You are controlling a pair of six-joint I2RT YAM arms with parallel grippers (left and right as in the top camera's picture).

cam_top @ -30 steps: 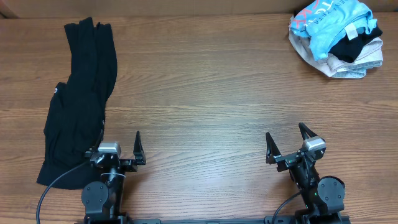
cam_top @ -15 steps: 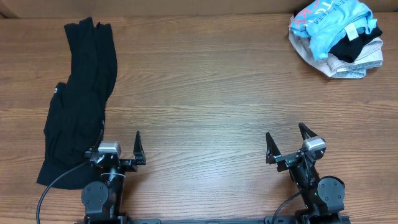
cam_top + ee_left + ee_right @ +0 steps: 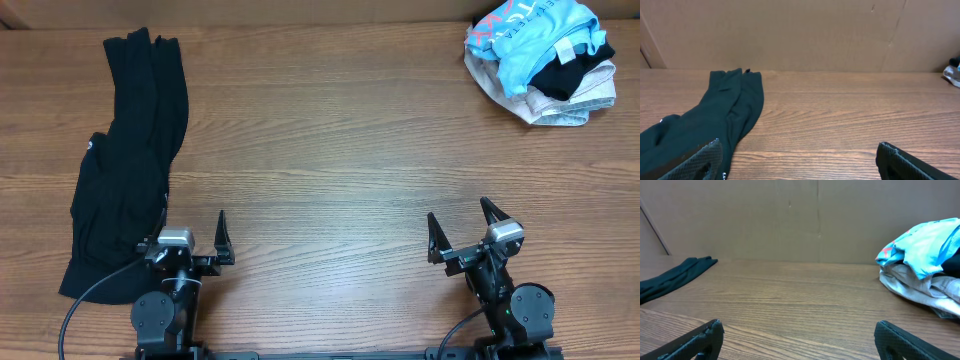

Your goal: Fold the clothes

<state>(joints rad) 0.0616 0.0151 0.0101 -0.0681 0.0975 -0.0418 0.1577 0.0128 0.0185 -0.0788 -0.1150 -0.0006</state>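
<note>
L gripper (image 3: pixel 192 228) at 7 o'clock & R gripper (image 3: pixel 460 222) at 5 o'clock both gape wide, holding nothing. Clothes pile (image 3: pixel 560 100), w/ light blue T-shirt (image 3: pixel 545 35) on top, sits at 1 o'clock on table (image 3: pixel 330 150). Black garment (image 3: pixel 125 160) lies at 10 o'clock.

I see my left gripper (image 3: pixel 192 225) and right gripper (image 3: pixel 458 215) gaping wide, a black garment (image 3: pixel 125 160) far left, clothes (image 3: pixel 540 60) heaped in the far right corner
</note>
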